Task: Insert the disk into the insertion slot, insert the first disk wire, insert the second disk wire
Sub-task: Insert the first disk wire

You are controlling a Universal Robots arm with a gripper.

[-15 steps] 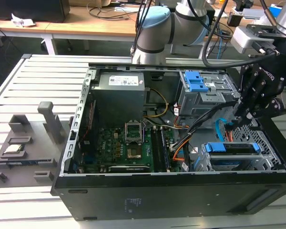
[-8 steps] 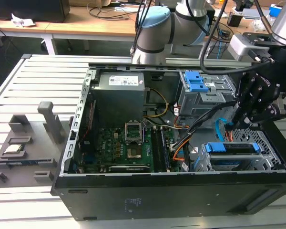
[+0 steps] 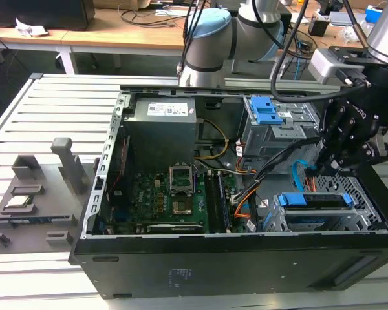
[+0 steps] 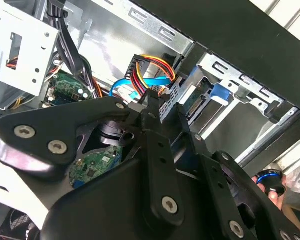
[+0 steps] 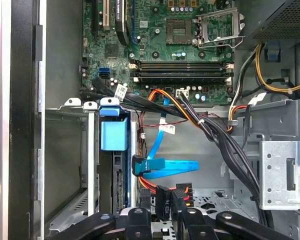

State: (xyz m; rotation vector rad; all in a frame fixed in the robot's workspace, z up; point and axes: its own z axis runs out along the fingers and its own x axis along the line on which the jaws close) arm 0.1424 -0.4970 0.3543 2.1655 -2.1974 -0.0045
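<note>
**Silver-grey disk in bright blue plastic carrier [image 3: 312,199]: it's in!**

And there it lies, inside the low perforated sheet-metal bay [image 3: 363,197], at about four o'clock in the exterior view, within the open black tower case [image 3: 213,265]. Just above, at three o'clock, the black gripper [image 3: 317,166] reaches down. In the first wrist view its jaws straddle a black plug on red and orange wires [image 5: 164,200], close by the disk's end. A flat blue ribbon cable [image 5: 175,167] hangs nearby, its black end just beside the bay wall. Over toward ten o'clock, the grey power-supply box [image 3: 161,139] wears a white printed sticker [image 3: 171,108].
</note>
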